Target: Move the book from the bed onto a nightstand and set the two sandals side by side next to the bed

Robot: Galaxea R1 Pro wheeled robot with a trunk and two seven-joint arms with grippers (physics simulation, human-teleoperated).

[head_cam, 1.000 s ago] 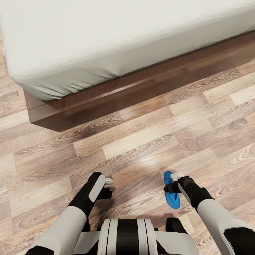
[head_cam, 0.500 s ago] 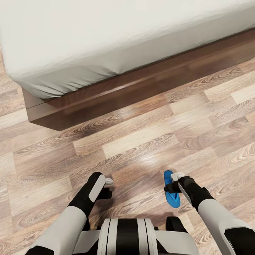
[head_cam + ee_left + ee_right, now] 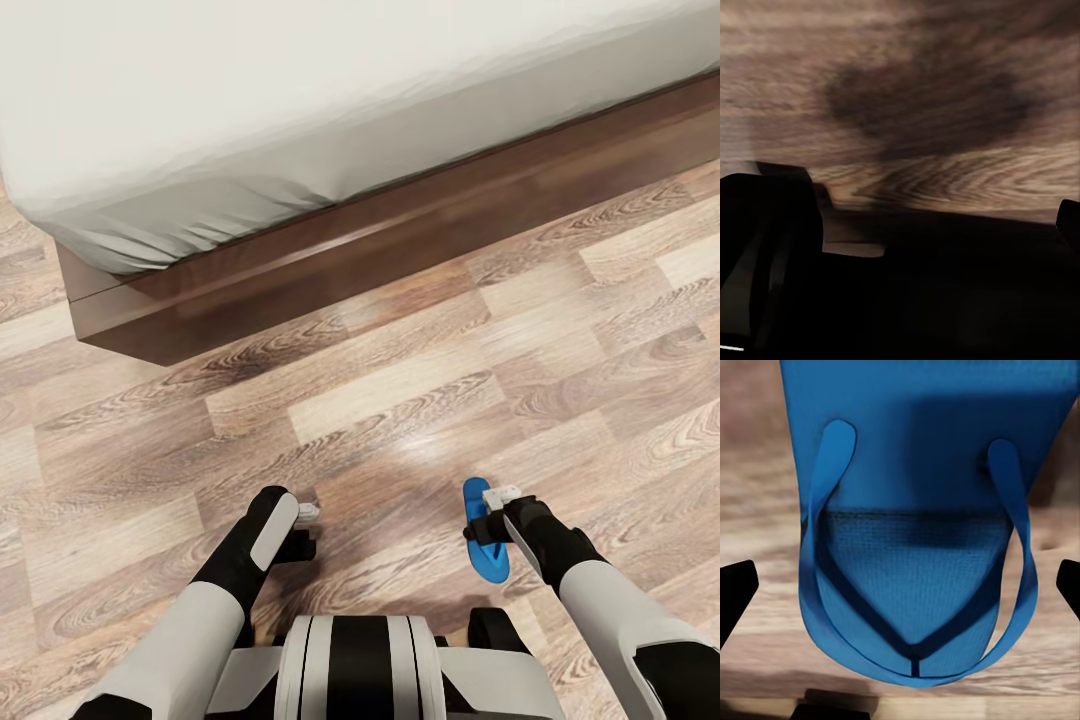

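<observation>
One bright blue sandal (image 3: pixel 487 555) lies on the wood floor under my open right gripper (image 3: pixel 497 508). Up close, the sandal (image 3: pixel 915 510) shows its sole and thong straps between the black fingertips (image 3: pixel 735 592). My left gripper (image 3: pixel 306 517) is low over the floor, open and empty, with bare planks and shadow between its fingers (image 3: pixel 772 225). The bed (image 3: pixel 300 100), with an off-white mattress on a dark brown frame (image 3: pixel 400 240), runs across the far side. Its corner lies at the left. The book and the nightstand are out of view.
Brown wood-plank floor (image 3: pixel 420 400) lies between my base and the bed frame. My trunk (image 3: pixel 360 660) is at the near edge, between both arms.
The whole picture has shifted slightly, so the camera moved. The bed corner sits a little further left and up. Both arms keep their places relative to my body.
</observation>
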